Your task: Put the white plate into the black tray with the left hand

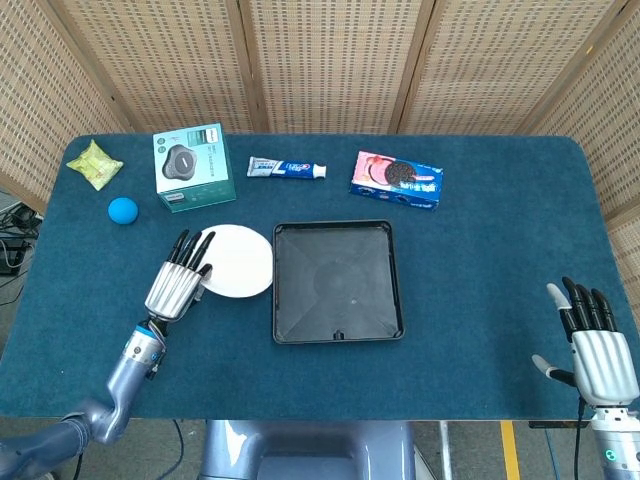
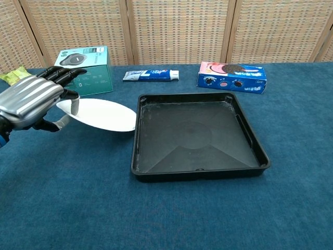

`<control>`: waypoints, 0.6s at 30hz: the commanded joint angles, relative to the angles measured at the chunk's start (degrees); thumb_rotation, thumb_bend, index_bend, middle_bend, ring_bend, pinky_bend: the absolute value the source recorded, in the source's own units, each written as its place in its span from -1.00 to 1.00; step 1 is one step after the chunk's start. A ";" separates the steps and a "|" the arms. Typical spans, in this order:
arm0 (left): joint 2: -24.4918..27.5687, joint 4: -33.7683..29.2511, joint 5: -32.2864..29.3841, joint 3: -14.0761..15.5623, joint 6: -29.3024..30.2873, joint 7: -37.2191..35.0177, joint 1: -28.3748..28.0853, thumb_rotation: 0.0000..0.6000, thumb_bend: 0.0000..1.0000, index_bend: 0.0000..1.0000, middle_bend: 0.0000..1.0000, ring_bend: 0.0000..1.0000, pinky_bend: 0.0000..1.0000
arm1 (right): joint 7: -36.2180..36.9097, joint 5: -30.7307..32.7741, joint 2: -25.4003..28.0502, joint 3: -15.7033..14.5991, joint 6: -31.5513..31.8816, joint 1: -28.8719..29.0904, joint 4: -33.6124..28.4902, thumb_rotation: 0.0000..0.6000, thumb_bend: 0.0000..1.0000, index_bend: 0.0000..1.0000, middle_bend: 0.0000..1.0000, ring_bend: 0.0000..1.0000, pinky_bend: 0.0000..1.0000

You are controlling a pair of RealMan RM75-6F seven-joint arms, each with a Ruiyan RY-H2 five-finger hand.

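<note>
Left hand point(image 2: 31, 99) has the plate point(image 2: 99, 114) pinched by its edge, lifted and tilted just left of the tray point(image 2: 250, 143). Right hand point(image 1: 600, 350) sits open, holding nothing.

Teal box point(image 1: 194, 166), toothpaste point(image 1: 287, 168), cookies point(image 1: 397, 179), blue ball point(image 1: 122, 210).

The left hand point(image 2: 28, 100) grips the white plate point(image 2: 99, 115) by its left rim, thumb under and fingers point(image 2: 65, 76) over the edge. The plate is raised off the blue tabletop point(image 2: 166, 208) and tilted, its right edge just beside the black tray's point(image 2: 255, 148) left wall. Behind the hand stands a teal box point(image 2: 91, 70). Along the back lie a toothpaste tube point(image 2: 151, 75) and a cookie box point(image 2: 232, 76), well apart from the tray. A yellow-green packet point(image 2: 11, 75) sits at the far left.
</note>
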 commanded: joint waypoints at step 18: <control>-0.95 0.98 5.11 -3.80 12.11 -4.04 -3.84 1.00 0.09 0.60 -0.89 -1.00 -1.00 | 1.04 1.34 -0.20 0.64 -0.22 -0.06 1.20 1.00 -0.55 -0.82 -1.00 -1.00 -1.00</control>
